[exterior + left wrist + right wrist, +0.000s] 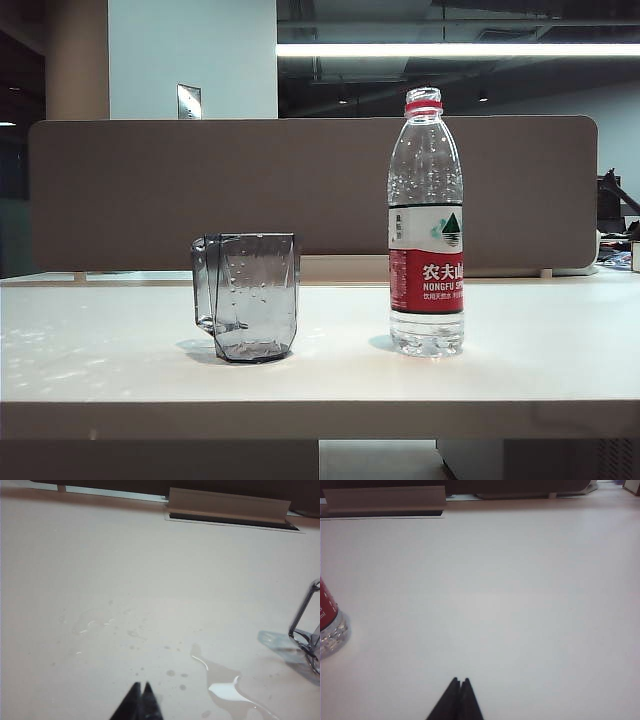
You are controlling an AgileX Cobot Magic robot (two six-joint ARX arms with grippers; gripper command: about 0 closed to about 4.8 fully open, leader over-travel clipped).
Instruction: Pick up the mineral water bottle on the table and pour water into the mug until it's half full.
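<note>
The mineral water bottle (426, 225) stands upright on the table (520, 370), uncapped, with water (427, 332) only near its base. Its lower part also shows in the right wrist view as the bottle (327, 625). The smoky-grey mug (250, 296) stands to its left, handle toward the left, droplets on its wall; I cannot tell its fill. The mug's handle side (306, 640) shows in the left wrist view. My left gripper (141, 685) is shut and empty above the bare table, apart from the mug. My right gripper (460, 681) is shut and empty, apart from the bottle. Neither arm appears in the exterior view.
A puddle of spilled water (227, 690) and small drops lie on the table near the left gripper. A brown partition (300, 190) runs along the table's far edge. A cable slot with a raised flap (227, 507) sits at the back.
</note>
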